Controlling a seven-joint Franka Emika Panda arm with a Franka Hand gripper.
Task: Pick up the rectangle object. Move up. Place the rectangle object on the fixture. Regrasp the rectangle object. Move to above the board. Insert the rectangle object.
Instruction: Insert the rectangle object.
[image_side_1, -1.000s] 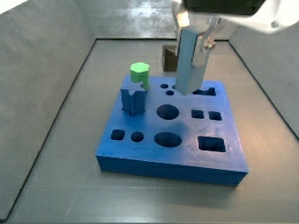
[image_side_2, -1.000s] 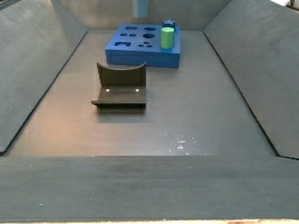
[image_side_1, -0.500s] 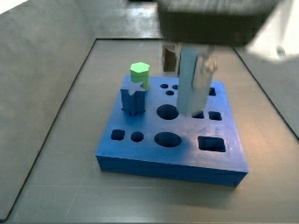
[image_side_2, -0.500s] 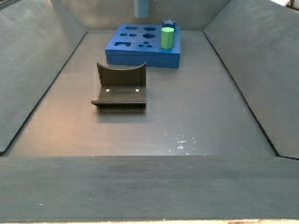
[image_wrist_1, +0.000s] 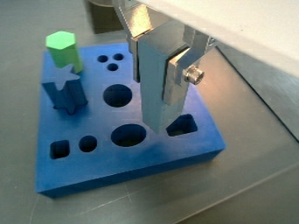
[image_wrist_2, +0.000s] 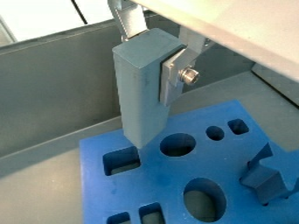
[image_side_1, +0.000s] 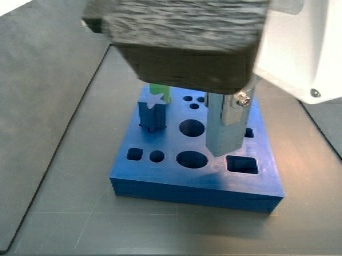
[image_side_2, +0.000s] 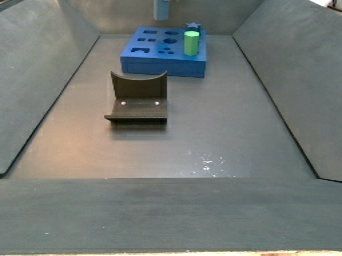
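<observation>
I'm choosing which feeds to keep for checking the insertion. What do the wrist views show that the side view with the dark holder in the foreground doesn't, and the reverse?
The wrist views show the pincer, shut on the pale grey-blue rectangular block, whose lower end hangs just above the bright blue board by a rectangular cutout. Only that side view shows the whole dark brown U-shaped fixture, empty on the floor; there the pincer is out of frame and just a sliver of the block shows at the top edge. Shared: the board, the green hexagonal peg and the dark blue star-shaped peg.
</observation>
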